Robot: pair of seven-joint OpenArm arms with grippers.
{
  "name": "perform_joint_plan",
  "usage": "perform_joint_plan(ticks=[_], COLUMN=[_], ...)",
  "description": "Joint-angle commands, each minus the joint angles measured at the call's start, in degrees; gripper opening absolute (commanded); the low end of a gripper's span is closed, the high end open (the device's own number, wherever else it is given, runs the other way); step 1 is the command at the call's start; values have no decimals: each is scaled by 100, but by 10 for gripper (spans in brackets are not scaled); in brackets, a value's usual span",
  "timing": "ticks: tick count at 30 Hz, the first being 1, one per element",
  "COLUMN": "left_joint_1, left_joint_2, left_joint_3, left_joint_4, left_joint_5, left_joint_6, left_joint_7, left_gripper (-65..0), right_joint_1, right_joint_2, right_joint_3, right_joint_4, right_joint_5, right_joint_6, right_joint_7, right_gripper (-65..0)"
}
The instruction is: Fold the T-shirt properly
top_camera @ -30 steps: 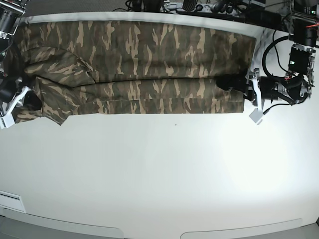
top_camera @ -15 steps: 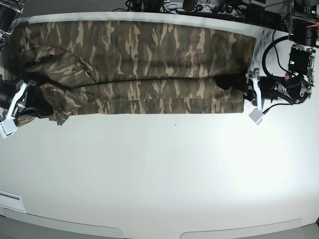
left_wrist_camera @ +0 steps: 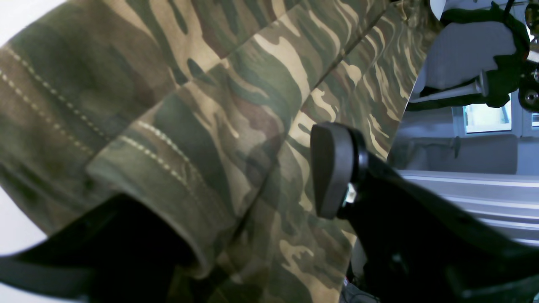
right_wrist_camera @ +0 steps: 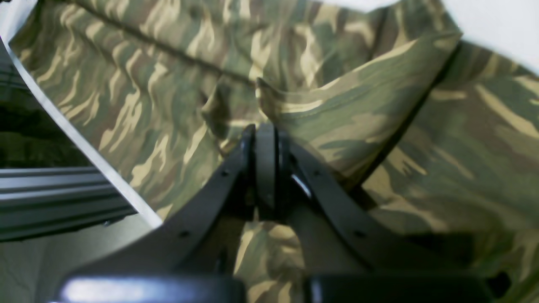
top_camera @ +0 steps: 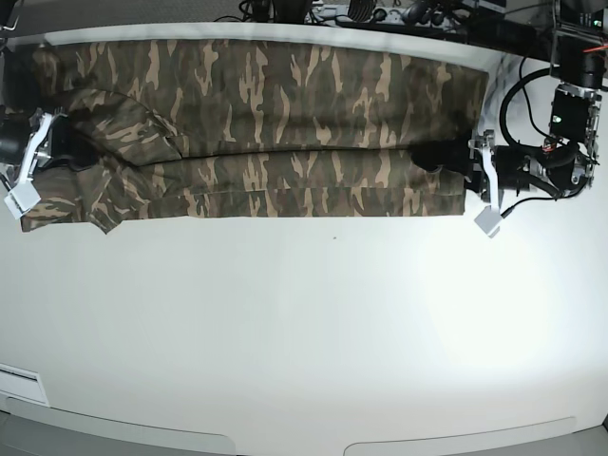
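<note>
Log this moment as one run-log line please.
step: folding shirt | right gripper: shut on shirt sleeve end | left gripper: open at hem | shirt: long band across table

The right gripper (right_wrist_camera: 266, 126) is seen at the left edge of the base view, its jaws pressed together on a fold of the T-shirt (right_wrist_camera: 358, 109). The left gripper (left_wrist_camera: 236, 198), at the right edge, is held with jaws parted around the cloth.

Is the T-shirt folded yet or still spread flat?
Partly folded. In the base view the T-shirt lies as a long band across the table, its near edge doubled over in layers; no compact final fold.
</note>
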Motion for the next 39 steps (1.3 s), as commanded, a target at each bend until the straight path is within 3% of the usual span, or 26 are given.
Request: perform_joint_plan(ticks=[1,13,18,23,27,28,33,39], left_joint_1=[-59,-61,-105,-103,-105,-105,-105,-105], left_joint_2=[-96,-96,-94,-96,-96,-98,-96,-98], left_joint_3=[-20,-20,-22,-22,-22,-22,-22,-22], left_joint_4=[46,46,46,46,46,46,46,46], left_joint_5=[95,95,95,95,95,95,95,95], left_joint_6=[-52,-52,-50,-50,-50,-50,-50,-52], left_joint_7=[39,37,37,42,39,39,39,39], left_gripper=[-310,-310,-310,-310,-310,-310,-310,-310], right_joint_1=[-46,-662,-765,-765,-745,-732,-719,-717], right_joint_2=[168,234,120,-192,-315,-302,-214,81], right_joint_3=[59,59,59,59,59,59,59,118], right_joint_4=[76,76,74,66,66,66,122,992], right_joint_5=[156,156,151,-933,-1373,-1440,-1287,105], right_joint_6=[8,8,8,8,8,8,8,8], right_joint_7=[99,99,99,99,299,299,99,99], right_gripper=[-650,-650,-650,-650,-650,-627,-309,-287])
